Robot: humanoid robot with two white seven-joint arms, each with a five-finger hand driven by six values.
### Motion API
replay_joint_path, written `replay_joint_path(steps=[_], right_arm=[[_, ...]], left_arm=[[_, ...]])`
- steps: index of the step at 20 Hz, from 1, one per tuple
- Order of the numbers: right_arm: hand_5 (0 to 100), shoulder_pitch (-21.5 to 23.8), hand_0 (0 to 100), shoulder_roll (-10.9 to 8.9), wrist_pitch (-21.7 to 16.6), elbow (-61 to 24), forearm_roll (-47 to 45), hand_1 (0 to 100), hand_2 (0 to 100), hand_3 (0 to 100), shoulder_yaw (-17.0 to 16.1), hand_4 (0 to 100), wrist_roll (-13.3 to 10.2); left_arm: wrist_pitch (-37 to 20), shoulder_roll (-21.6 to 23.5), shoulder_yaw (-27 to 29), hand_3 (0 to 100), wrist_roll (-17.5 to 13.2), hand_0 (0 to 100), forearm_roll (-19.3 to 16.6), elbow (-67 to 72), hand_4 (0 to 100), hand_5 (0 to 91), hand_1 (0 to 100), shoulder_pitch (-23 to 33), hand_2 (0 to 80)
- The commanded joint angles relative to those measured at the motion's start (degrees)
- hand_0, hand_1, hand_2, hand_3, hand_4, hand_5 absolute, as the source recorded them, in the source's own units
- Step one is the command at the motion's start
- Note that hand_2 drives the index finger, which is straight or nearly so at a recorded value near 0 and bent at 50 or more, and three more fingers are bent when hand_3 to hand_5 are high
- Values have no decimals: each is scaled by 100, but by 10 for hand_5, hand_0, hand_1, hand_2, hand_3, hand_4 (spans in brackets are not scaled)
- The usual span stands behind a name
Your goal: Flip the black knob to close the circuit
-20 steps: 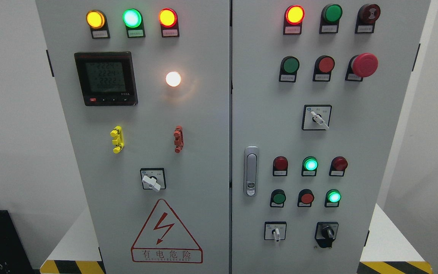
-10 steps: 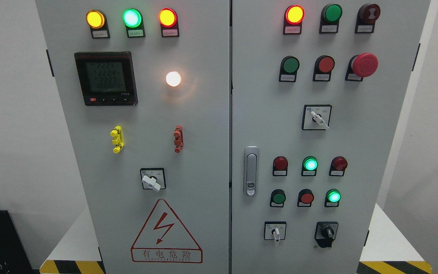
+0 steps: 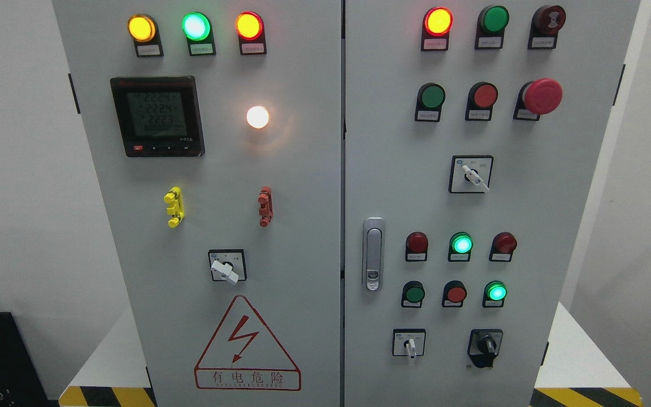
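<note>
The black knob point(image 3: 486, 346) sits low on the right door of the grey electrical cabinet point(image 3: 529, 215), on a black plate, with its handle pointing straight down. Left of it is a white selector switch point(image 3: 410, 345). Above the knob a green lamp point(image 3: 496, 292) and another green lamp point(image 3: 461, 244) are lit. Neither of my hands shows in the head view.
The right door also carries a red mushroom stop button point(image 3: 542, 96), a white selector point(image 3: 472, 175) and a silver door latch point(image 3: 373, 254). The left door has a digital meter point(image 3: 157, 116), a lit white lamp point(image 3: 257, 117) and a red hazard triangle point(image 3: 246, 347).
</note>
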Motion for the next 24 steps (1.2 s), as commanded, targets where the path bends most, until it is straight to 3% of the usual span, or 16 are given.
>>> replay_joint_path(steps=[1, 4, 9, 16, 22, 24], right_arm=[[821, -545, 0, -126, 403, -394, 402, 59, 878, 1000, -88, 785, 115], [836, -765, 0, -232, 876, -280, 630, 39, 881, 1000, 236, 788, 124], [855, -1029, 0, -241, 1563, -43, 885, 23, 886, 1000, 790, 794, 133], [862, -1090, 0, -232, 2047, 177, 1254, 19, 892, 1000, 1204, 797, 124], [863, -1363, 0, -188, 2275, 406, 1404, 11, 894, 1000, 1274, 798, 142], [864, -1398, 0, -205, 2398, 484, 1413, 13, 895, 1000, 1371, 798, 255]], left_arm=[[1, -4, 62, 49, -1, 0, 44, -1, 26, 0, 0, 0, 0], [1, -4, 62, 49, -1, 0, 44, -1, 26, 0, 0, 0, 0], [1, -4, 62, 49, -1, 0, 44, -1, 26, 0, 0, 0, 0], [1, 5, 62, 50, -1, 0, 44, -1, 26, 0, 0, 0, 0], [1, 5, 62, 50, -1, 0, 44, -1, 26, 0, 0, 0, 0], [1, -4, 62, 50, -1, 0, 44, -1, 27, 0, 0, 0, 0]])
